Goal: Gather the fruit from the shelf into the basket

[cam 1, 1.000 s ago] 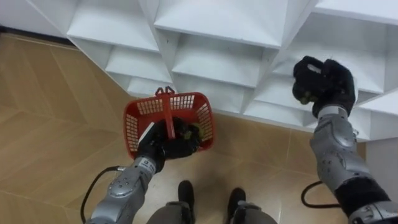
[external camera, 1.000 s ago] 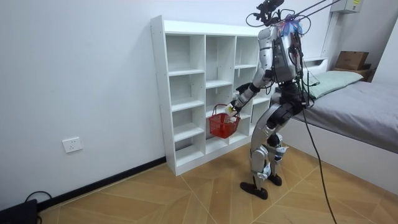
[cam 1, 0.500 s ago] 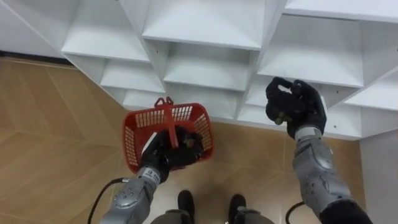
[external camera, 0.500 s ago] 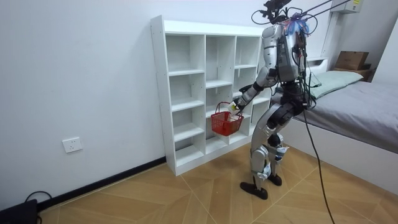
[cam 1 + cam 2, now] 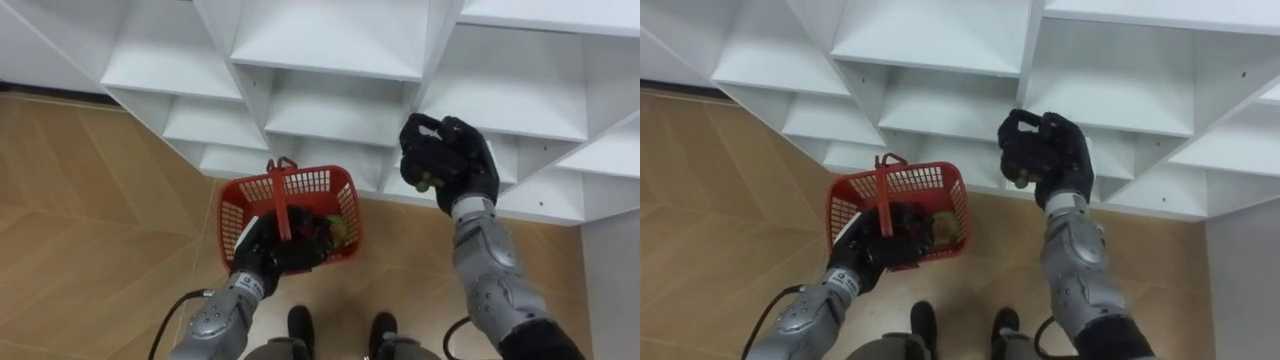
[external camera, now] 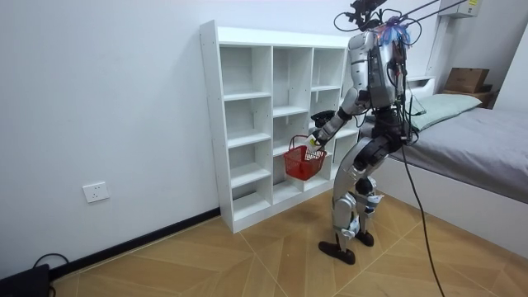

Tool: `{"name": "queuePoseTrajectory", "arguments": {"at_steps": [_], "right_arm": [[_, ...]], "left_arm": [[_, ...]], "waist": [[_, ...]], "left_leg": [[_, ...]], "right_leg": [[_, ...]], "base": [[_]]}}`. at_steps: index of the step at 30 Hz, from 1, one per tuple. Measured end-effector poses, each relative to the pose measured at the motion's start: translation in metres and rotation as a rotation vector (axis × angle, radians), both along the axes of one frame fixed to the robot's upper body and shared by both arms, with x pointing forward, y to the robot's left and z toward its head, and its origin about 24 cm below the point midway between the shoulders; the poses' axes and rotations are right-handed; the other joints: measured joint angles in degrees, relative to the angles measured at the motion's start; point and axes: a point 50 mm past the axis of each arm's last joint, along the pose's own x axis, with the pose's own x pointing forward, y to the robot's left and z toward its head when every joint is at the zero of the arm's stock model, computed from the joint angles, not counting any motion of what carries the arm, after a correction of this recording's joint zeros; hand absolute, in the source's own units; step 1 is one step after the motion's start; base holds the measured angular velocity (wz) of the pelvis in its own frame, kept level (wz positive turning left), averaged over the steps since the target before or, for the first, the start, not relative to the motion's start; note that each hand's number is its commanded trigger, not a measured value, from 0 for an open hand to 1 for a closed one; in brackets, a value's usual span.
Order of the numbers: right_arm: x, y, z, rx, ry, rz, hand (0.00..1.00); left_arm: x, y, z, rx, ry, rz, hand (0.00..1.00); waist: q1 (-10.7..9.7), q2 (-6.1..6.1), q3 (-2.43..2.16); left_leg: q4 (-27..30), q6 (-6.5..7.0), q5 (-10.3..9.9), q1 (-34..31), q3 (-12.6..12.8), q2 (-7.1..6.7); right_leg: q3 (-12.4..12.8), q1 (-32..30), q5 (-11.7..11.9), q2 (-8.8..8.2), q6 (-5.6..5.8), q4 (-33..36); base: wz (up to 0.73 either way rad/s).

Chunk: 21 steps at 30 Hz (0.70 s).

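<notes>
A red plastic basket (image 5: 300,183) hangs in front of the white closet shelves (image 5: 330,45), well above the wooden floor. My left hand (image 5: 270,246) is shut on its upright handle. A yellow-green fruit (image 5: 341,228) lies inside the basket. My right hand (image 5: 452,165) is up and to the right of the basket, level with a lower shelf, and is shut on a small greenish fruit (image 5: 425,181). In the room view I stand upright facing the closet (image 6: 247,124), with the basket (image 6: 304,162) held out before me.
The shelf compartments in the eye views hold nothing. A bed (image 6: 470,140) stands behind me on the room view's right, with a cardboard box (image 6: 466,79) beyond it. A wall socket (image 6: 96,192) sits low on the wall at the room view's left.
My right hand has come leftward from the shelf with the small fruit, closer to the basket. The basket has shifted a little to the right.
</notes>
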Motion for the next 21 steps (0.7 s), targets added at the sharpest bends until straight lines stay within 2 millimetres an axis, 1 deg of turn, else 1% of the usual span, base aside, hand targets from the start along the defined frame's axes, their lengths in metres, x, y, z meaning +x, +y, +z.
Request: {"name": "queuePoseTrajectory", "arguments": {"at_steps": [3,6,9,15,21], "right_arm": [[0.000,0.004,0.001,-0.007,-0.015,0.033,1.00],[0.000,0.008,0.002,-0.050,-0.033,0.073,1.00],[0.000,0.012,0.003,-0.048,-0.044,0.099,1.00],[0.002,0.021,0.010,-0.029,-0.073,0.139,1.00],[0.001,0.025,0.009,-0.025,-0.071,0.156,1.00]], "left_arm": [[0.002,0.000,0.001,-0.002,-0.007,0.001,1.00],[0.003,0.002,0.002,-0.004,-0.011,0.008,1.00],[0.003,0.002,0.003,-0.014,-0.014,0.007,1.00],[0.004,-0.006,0.008,-0.037,-0.040,-0.043,1.00],[0.004,-0.012,0.009,-0.064,-0.048,-0.081,1.00]], "waist": [[0.2,0.00,0.00],[0.1,0.00,0.00],[0.1,0.02,0.01],[0.1,0.06,0.02],[0.1,0.29,0.02]], "left_leg": [[-0.2,-0.02,0.0,0.3,0.0,-0.01],[-0.4,-0.02,0.0,0.4,0.0,-0.02],[-0.4,-0.04,0.0,0.3,0.0,0.03],[-0.4,-0.04,0.0,0.0,0.0,-0.01],[-0.4,-0.04,0.0,0.0,0.0,-0.02]], "right_leg": [[0.2,0.3,0.0,0.11,0.03,-0.1],[0.4,0.3,0.0,0.20,0.04,-0.2],[0.4,0.2,0.0,0.26,0.04,-0.2],[0.4,-0.1,0.0,0.22,0.06,-0.1],[0.4,0.0,0.0,0.21,0.06,-0.1]], "base": [[0.00],[0.00],[0.00],[0.00],[0.00]]}}
